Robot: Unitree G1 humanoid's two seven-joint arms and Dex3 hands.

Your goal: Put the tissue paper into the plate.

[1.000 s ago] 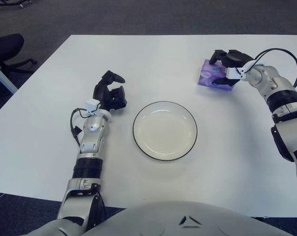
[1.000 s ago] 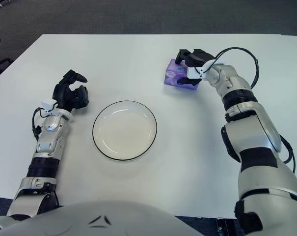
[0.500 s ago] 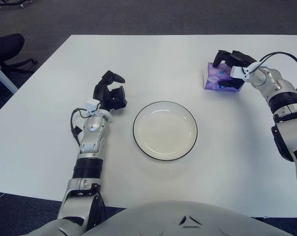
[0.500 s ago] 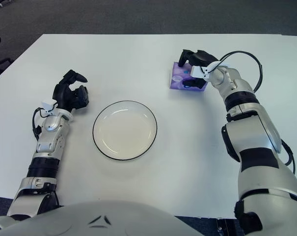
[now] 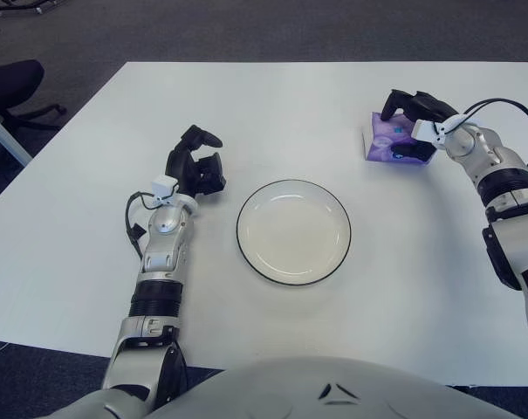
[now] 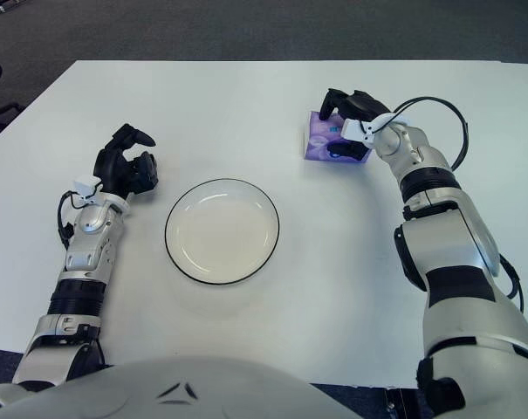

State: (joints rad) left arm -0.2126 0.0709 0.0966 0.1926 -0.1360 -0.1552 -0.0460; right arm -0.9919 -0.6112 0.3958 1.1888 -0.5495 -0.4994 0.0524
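Note:
The tissue paper is a small purple pack (image 5: pixel 382 142) on the white table, far right of the plate, tipped up on its edge. My right hand (image 5: pixel 410 128) is on it, fingers curled over its top and thumb against its near side, holding it. The white plate with a dark rim (image 5: pixel 238 232) lies at the table's middle and holds nothing. My left hand (image 5: pixel 196 166) is held above the table left of the plate, fingers curled, holding nothing.
The white table (image 5: pixel 89 218) fills the view, with dark carpet beyond its far edge. A black office chair (image 5: pixel 10 87) stands off the table's left side. A black cable (image 5: pixel 508 109) loops over my right wrist.
My right hand has closed on the purple pack, shifted it a little to the right and tipped it up on edge. The left arm and plate have not moved.

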